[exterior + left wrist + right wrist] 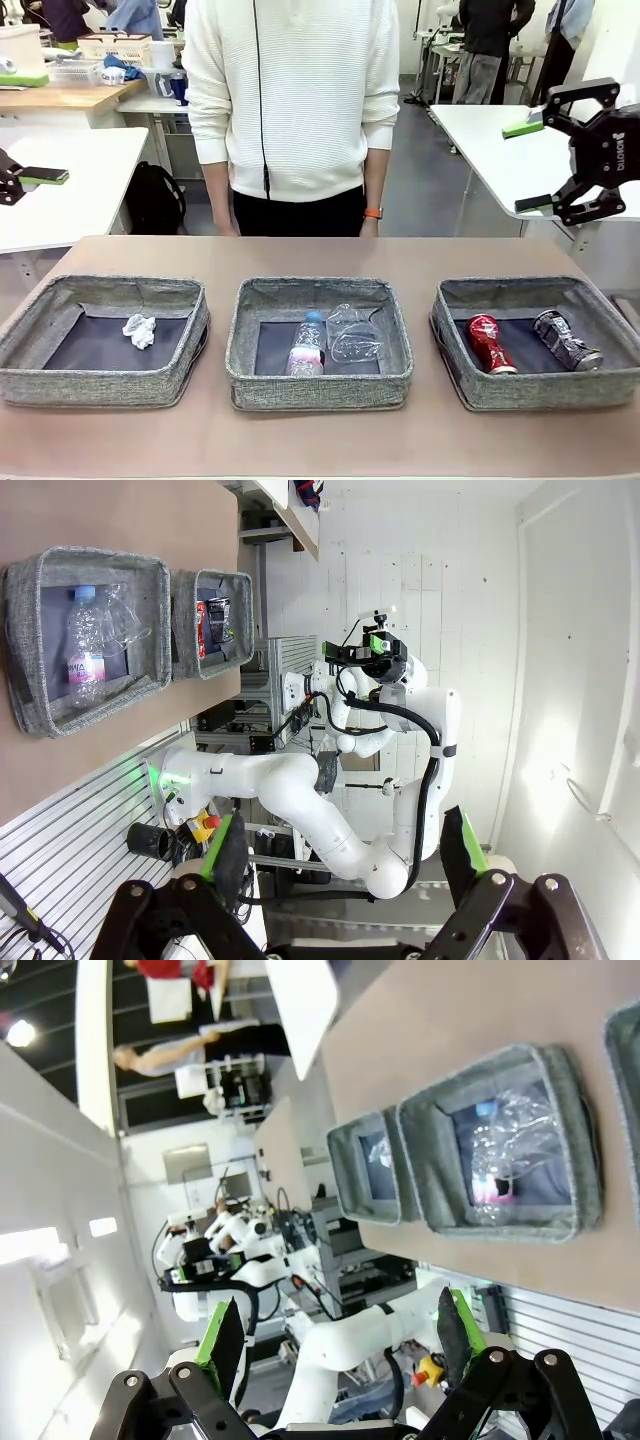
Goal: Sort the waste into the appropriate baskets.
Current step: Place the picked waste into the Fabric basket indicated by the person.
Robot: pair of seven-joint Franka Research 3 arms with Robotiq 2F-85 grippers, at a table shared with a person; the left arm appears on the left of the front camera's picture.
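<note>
Three grey woven baskets stand in a row on the brown table. In the left basket (100,386) lies a crumpled paper ball (140,330). A clear bottle (307,346) and a crushed clear container (356,335) rest in the middle basket (320,391). The right basket (540,391) contains a crushed red can (490,343) and a dark can (566,340). My right gripper (540,165) hangs open and empty high above the right basket; its fingers (226,1345) stand wide apart. At the left edge my left gripper (25,178) is raised, open and empty (340,842).
A person in a white sweater (295,100) stands at the table's far edge, arms down. The left wrist view looks sideways at the middle basket (150,610), the right basket (240,620) and the other arm (375,660). White tables stand behind.
</note>
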